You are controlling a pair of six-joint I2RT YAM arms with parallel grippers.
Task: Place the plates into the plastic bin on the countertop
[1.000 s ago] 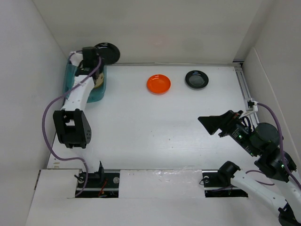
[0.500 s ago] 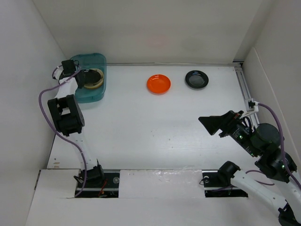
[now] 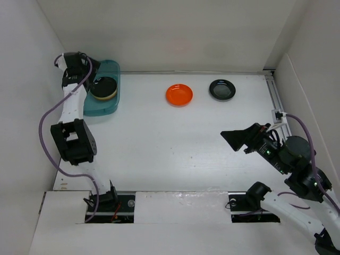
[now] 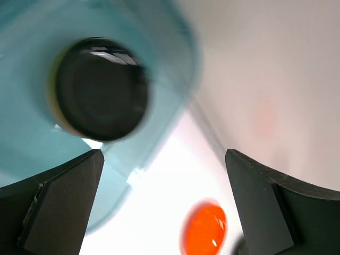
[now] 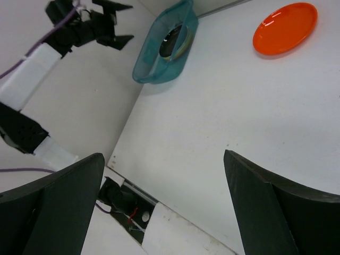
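Observation:
The teal plastic bin (image 3: pixel 106 108) stands at the far left corner of the white countertop (image 3: pixel 175 138). Inside it a glossy black plate (image 3: pixel 103 86) lies on top of a stack of plates. My left gripper (image 3: pixel 82 66) hovers open over the left end of the bin, holding nothing. An orange plate (image 3: pixel 179 94) and a second black plate (image 3: pixel 222 89) rest on the far middle of the countertop. In the left wrist view the black plate (image 4: pixel 101 87) sits in the bin (image 4: pixel 21 133), with the orange plate (image 4: pixel 204 231) beyond. My right gripper (image 3: pixel 239 139) stands open and empty at the right.
White walls enclose the countertop on the left, far and right sides. A metal rail (image 3: pixel 276 98) runs along the right edge. The right wrist view shows the bin (image 5: pixel 154 71), the orange plate (image 5: pixel 285 27) and the left gripper (image 5: pixel 114 24) from afar.
The left gripper carried a black plate over the bin, let it go onto the stack, and drew back to the left with its jaws open. The right arm barely shifted.

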